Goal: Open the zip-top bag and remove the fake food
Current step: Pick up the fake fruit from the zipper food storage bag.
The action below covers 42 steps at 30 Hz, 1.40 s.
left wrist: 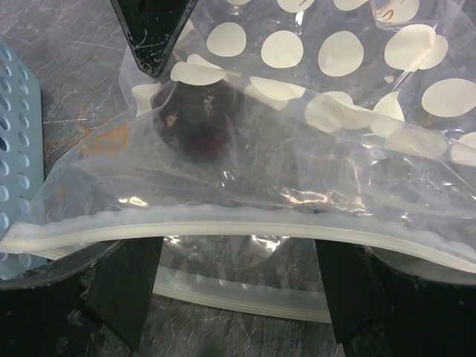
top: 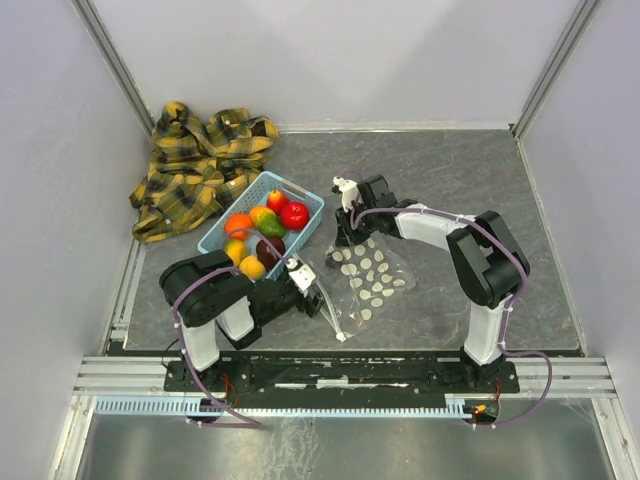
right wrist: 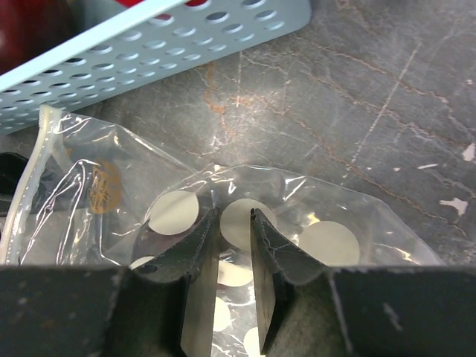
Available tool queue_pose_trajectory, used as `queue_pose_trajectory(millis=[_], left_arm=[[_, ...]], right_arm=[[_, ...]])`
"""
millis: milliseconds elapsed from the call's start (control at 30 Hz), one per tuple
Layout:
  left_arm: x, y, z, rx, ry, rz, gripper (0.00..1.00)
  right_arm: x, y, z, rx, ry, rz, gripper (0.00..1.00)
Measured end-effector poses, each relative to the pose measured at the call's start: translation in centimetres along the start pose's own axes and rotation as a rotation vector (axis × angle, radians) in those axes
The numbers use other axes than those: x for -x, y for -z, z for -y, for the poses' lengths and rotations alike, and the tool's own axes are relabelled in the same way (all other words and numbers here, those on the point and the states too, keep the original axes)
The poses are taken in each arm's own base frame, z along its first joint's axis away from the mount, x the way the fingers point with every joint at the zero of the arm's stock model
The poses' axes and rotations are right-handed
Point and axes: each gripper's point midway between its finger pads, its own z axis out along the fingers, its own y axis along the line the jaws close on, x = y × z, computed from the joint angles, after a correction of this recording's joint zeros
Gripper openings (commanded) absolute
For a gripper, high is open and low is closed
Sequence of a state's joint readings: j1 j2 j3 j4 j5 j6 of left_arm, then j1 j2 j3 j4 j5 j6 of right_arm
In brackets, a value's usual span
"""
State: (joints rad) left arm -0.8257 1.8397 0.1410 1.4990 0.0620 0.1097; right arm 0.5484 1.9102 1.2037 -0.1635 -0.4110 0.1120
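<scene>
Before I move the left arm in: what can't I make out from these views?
Left wrist: a dark maroon shape shows through the zip-top bag; inside or behind it, I cannot tell.
Top external: the bag's far end is hidden under the right gripper.
Right wrist: contents of the basket are cut off by the top edge.

Dark grey, stone-patterned table, walled on three sides. Three items rest directly on it. A crumpled yellow plaid shirt lies at the far left corner. A light blue slotted basket stands left of centre. A dotted clear zip-top bag lies just right of the basket, nearer the front edge.
</scene>
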Motion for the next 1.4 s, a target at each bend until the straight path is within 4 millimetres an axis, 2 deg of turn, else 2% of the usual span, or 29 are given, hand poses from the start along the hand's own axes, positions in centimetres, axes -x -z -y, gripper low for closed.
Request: queue_pose_trajectory(millis=[433, 700, 833, 1133, 1400], left_arm=[[-0.1, 0.0, -0.5, 0.016, 0.031, -0.001, 0.88], [0.1, 0.0, -0.5, 0.017, 0.035, 0.007, 0.88], [0.1, 0.0, -0.4, 0.01, 0.035, 0.008, 0.88], [0.1, 0.2, 0.8, -0.055, 0.034, 0.011, 0.87], [0.2, 0.3, 1.8, -0.113, 0.033, 0.016, 0.86]], right_arm=[[-0.6, -0.7, -2.9, 0.094, 0.065, -0.015, 0.3], [-2.9, -0.9, -2.7, 0.074, 0.047, -0.054, 0.31], [-3.8, -0.1, -2.6, 0.053, 0.035, -0.058, 0.32], [-2.1, 3.4, -3.8, 0.041, 0.09, 0.03, 0.34], [-4.1, 5.5, -3.6, 0.024, 0.209, -0.009, 0.5]])
